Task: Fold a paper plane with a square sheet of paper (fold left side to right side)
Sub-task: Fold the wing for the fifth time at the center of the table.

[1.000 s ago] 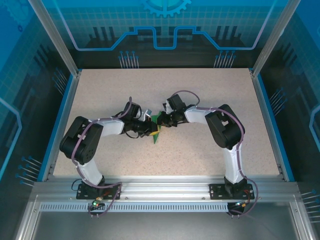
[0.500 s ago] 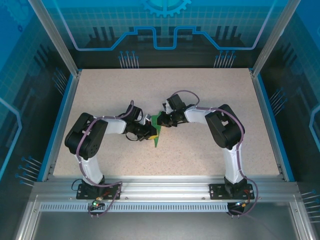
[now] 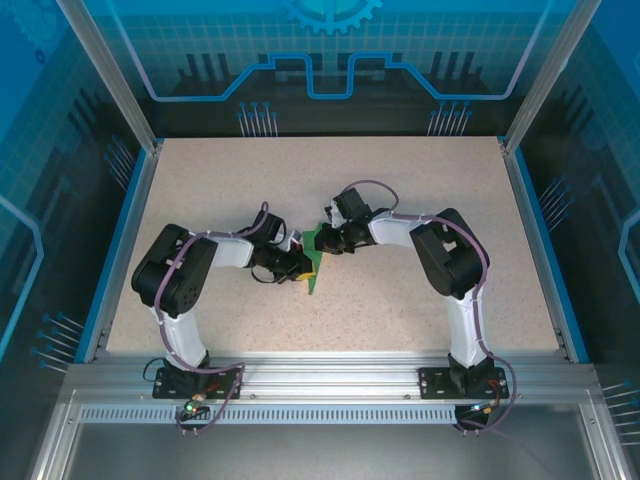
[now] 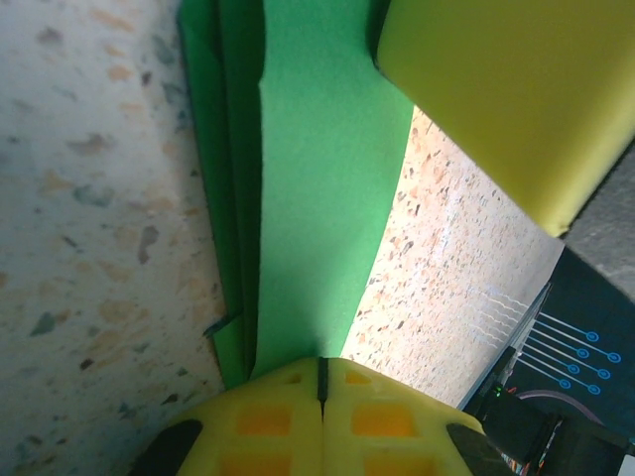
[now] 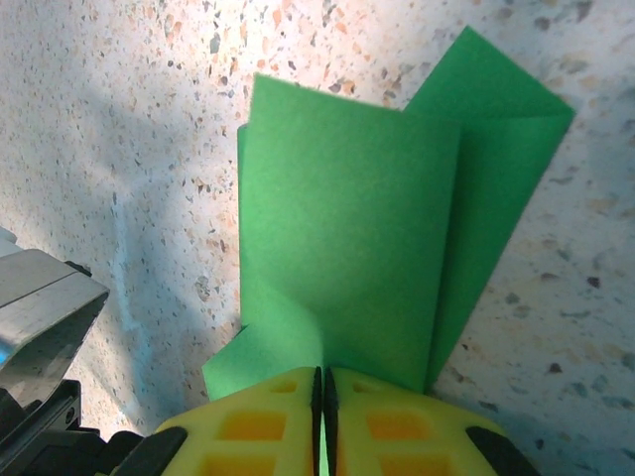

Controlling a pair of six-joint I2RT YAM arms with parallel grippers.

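Note:
The square sheet of paper [image 3: 314, 262] is bright green and folded into several layers, and it lies mid-table between both grippers. My left gripper [image 3: 297, 263] is at its left side. In the left wrist view an upright green flap [image 4: 317, 188] runs down into the seam of my left gripper [image 4: 322, 365], whose yellow fingers are shut on it. My right gripper [image 3: 328, 240] holds the sheet's far end. In the right wrist view my right gripper [image 5: 322, 375] is shut on a raised flap of the paper [image 5: 347, 238], with green showing between its fingers. A paper plane is out of view.
The speckled tabletop [image 3: 420, 180] has a blue rim [image 3: 530, 230] and an aluminium frame around it. The right gripper's yellow finger [image 4: 496, 89] hangs close over the paper in the left wrist view. A grey part of the left arm [image 5: 40, 297] sits left of the paper.
The left arm's elbow has swung slightly rightward. Its gripper has edged toward the near side with the paper's lower part and closed a little more. The right arm has barely moved.

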